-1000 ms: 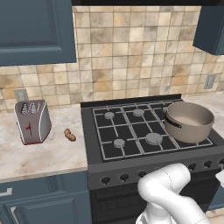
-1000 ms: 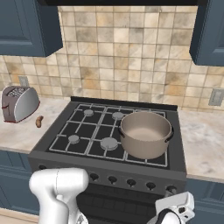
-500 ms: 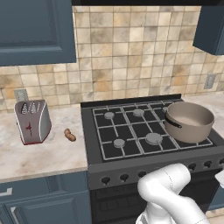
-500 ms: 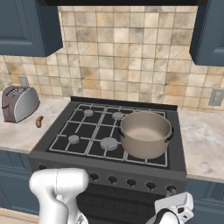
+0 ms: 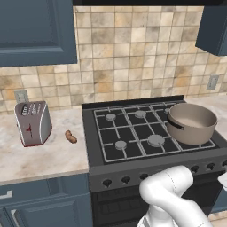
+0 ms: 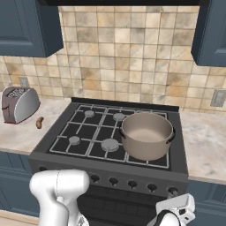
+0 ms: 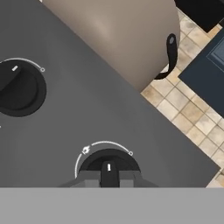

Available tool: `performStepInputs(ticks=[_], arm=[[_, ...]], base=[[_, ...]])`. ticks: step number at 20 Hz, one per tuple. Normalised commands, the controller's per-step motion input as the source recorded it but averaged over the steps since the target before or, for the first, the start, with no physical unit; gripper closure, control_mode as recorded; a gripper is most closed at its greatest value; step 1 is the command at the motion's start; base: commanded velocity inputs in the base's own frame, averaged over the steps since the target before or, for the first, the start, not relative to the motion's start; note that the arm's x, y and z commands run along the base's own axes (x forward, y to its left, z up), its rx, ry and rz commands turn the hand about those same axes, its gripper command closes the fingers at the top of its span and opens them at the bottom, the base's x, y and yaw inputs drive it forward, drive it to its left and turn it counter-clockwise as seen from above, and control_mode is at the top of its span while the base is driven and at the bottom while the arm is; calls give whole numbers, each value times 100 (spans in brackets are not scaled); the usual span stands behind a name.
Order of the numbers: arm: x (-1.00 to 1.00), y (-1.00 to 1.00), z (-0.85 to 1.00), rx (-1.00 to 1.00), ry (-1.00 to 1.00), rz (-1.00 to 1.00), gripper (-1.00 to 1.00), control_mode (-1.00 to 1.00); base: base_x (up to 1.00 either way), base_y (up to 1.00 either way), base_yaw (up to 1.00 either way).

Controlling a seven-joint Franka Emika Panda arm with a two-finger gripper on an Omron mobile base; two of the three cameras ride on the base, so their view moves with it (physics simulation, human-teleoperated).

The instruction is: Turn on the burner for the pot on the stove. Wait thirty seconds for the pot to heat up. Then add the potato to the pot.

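From your left base view, the potato [image 5: 70, 136] lay on the counter [image 5: 48, 155] just beside the toaster [image 5: 32, 123], well apart from the pot [image 5: 191, 123] at the stove's [image 5: 146, 133] right front; it looked small, firm and light, best pinched across its middle. From the right base view, the hand sat low before the front knobs, partly cut off. In the hand view, your gripper [image 7: 109, 180] was clamped narrowly on a knob [image 7: 109, 166]; its fingertips were hard to make out.

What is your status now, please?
Gripper shut on stove knob. Pot on front right burner. Potato on counter beside toaster.
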Motion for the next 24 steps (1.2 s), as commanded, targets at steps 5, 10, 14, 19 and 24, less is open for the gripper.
performStepInputs(ticks=[5, 10, 14, 19, 24], arm=[[0, 0, 0, 0, 0, 0, 100, -100], [0, 0, 0, 0, 0, 0, 100, -100], [0, 0, 0, 0, 0, 0, 100, -100], [0, 0, 0, 0, 0, 0, 100, -100], [0, 0, 0, 0, 0, 0, 100, -100]], base=[[0, 0, 0], [0, 0, 0], [0, 0, 0], [0, 0, 0], [0, 0, 0]])
